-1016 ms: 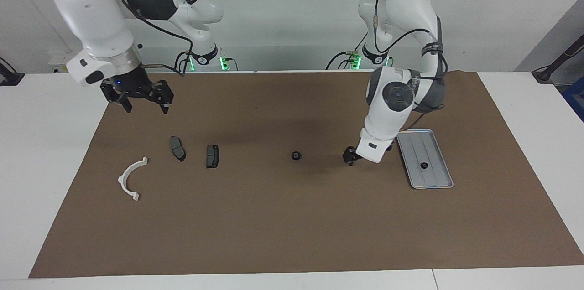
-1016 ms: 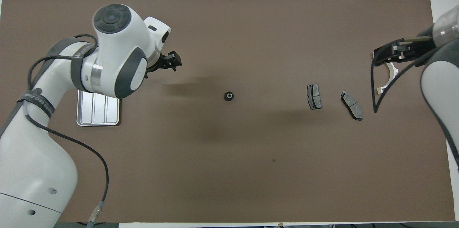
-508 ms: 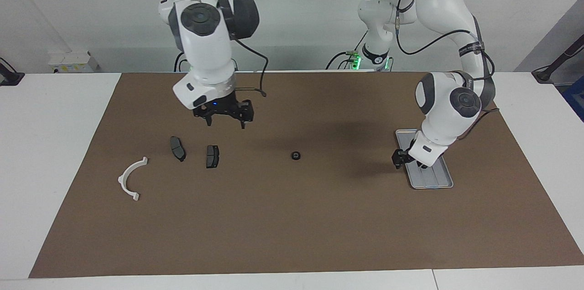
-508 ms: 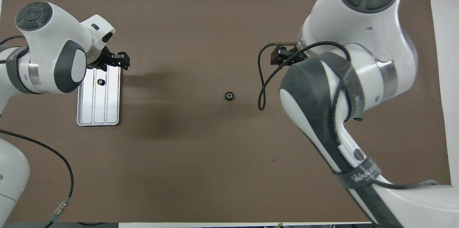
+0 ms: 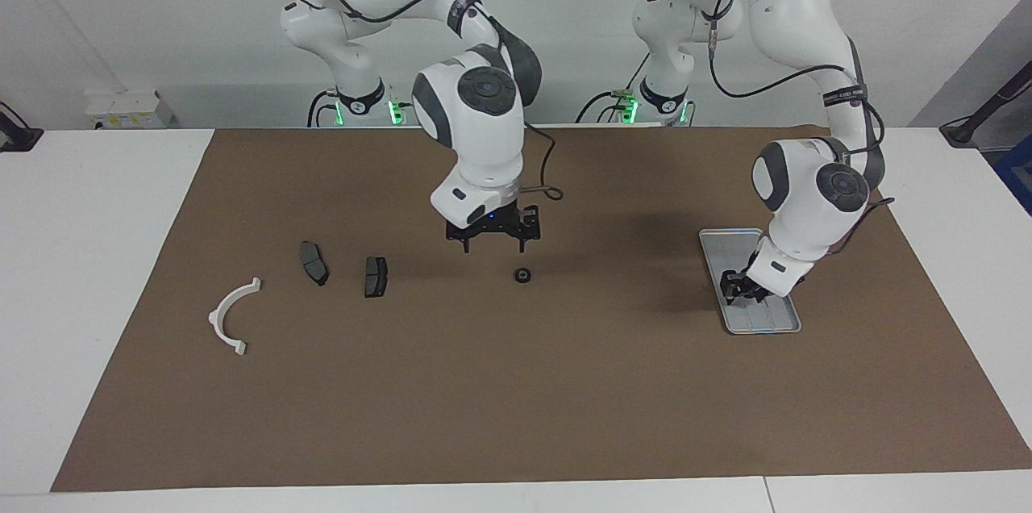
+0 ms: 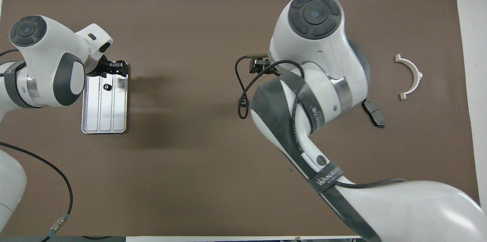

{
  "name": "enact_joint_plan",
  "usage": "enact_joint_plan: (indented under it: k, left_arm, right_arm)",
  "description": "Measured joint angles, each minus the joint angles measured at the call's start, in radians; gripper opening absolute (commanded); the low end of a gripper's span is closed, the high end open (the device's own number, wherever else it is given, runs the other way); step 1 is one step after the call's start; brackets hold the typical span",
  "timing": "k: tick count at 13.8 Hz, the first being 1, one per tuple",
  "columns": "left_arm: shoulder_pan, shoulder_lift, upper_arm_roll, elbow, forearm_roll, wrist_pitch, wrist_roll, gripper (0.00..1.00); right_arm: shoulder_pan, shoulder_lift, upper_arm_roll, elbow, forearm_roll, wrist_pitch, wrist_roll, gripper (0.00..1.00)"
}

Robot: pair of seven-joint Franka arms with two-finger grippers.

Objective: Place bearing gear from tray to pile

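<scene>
Two bearing gears are present. One bearing gear (image 6: 107, 87) lies on the ribbed floor of the tray (image 5: 786, 327), in the half of the tray farther from the robots. The tray sits on the brown mat (image 5: 516, 400) near the edge at the left arm's end of the table. The second gear (image 5: 522, 275) lies on the mat near its centre.

The left gripper (image 5: 738, 287) is down low over the tray, just beside the gear in it. Its fingers are partly open, and no contact with the gear is visible.

The right gripper (image 5: 493, 237) hovers over the mat centre, high above the second gear, with its fingers spread and nothing between them.

The pile lies toward the right arm's end of the mat: two brake pads (image 5: 314, 262) (image 5: 375, 276) side by side, apart from each other, and the white half-ring bracket (image 5: 231, 316) nearest that edge.
</scene>
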Motion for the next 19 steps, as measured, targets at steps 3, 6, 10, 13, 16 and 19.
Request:
enact_joint_plan:
  k: [3, 6, 10, 13, 16, 19]
  left_arm:
    - [0.012, -0.008, 0.001, -0.011, 0.018, 0.003, 0.005, 0.62]
    - [0.012, -0.018, 0.001, -0.043, 0.019, 0.012, 0.005, 0.58]
    - [0.019, -0.025, 0.002, -0.072, 0.019, 0.021, 0.005, 0.55]
    - [0.020, -0.026, 0.002, -0.081, 0.019, 0.037, 0.005, 0.54]
    - [0.020, -0.026, 0.000, -0.111, 0.019, 0.083, 0.005, 0.53]
    - [0.020, -0.026, 0.000, -0.121, 0.019, 0.092, 0.005, 0.50]
  right_arm:
    - [0.018, 0.021, 0.000, 0.005, -0.015, -0.002, 0.001, 0.98]
    - [0.017, 0.047, -0.001, 0.004, -0.015, 0.037, 0.011, 0.99]
    - [0.020, 0.083, -0.001, 0.003, -0.015, 0.079, 0.061, 0.99]
    - [0.033, 0.110, 0.000, 0.000, -0.015, 0.117, 0.102, 0.99]
    - [0.041, 0.127, 0.000, -0.028, -0.015, 0.175, 0.132, 0.99]
    - [0.039, 0.128, -0.001, -0.070, -0.015, 0.216, 0.141, 0.99]
